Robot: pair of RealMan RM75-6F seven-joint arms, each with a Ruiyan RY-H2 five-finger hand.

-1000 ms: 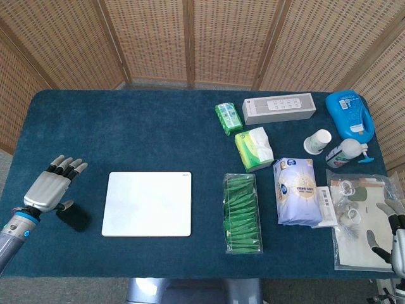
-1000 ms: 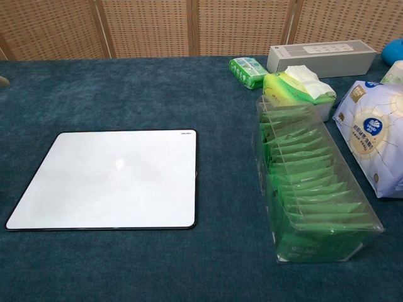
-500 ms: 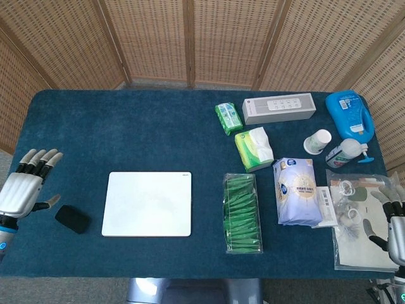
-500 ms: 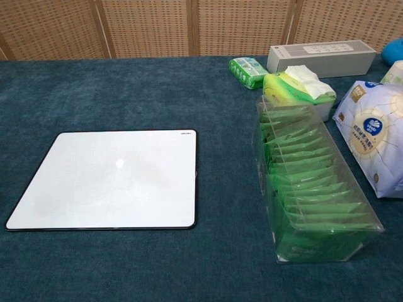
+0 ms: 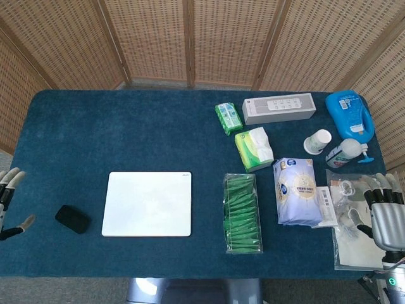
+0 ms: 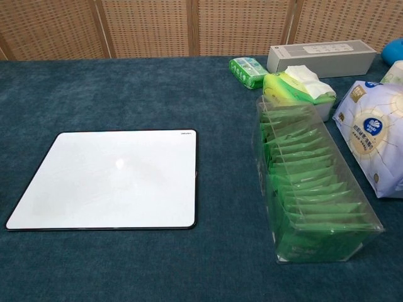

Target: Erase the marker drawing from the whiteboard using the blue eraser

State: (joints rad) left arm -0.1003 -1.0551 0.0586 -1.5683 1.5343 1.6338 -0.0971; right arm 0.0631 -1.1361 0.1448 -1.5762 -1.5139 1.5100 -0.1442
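The whiteboard (image 5: 148, 204) lies flat on the blue cloth, its white face (image 6: 108, 179) showing no marker lines. The dark eraser (image 5: 71, 218) lies on the cloth just left of the board, with nothing touching it. My left hand (image 5: 7, 204) shows only at the left frame edge, well left of the eraser, fingers spread and empty. My right hand (image 5: 384, 214) hovers at the right edge over a clear plastic bag (image 5: 359, 221), fingers apart, holding nothing. The chest view shows neither hand.
A clear box of green packets (image 5: 241, 214) stands right of the board. Beyond it lie a tissue pack (image 5: 298, 191), green tissue boxes (image 5: 253, 148), a white box (image 5: 279, 108), a paper cup (image 5: 317, 141) and a blue bottle (image 5: 349, 114).
My left hand let go of the eraser and pulled away leftward to the frame edge; the eraser stays put. My right hand rose slightly along the right edge.
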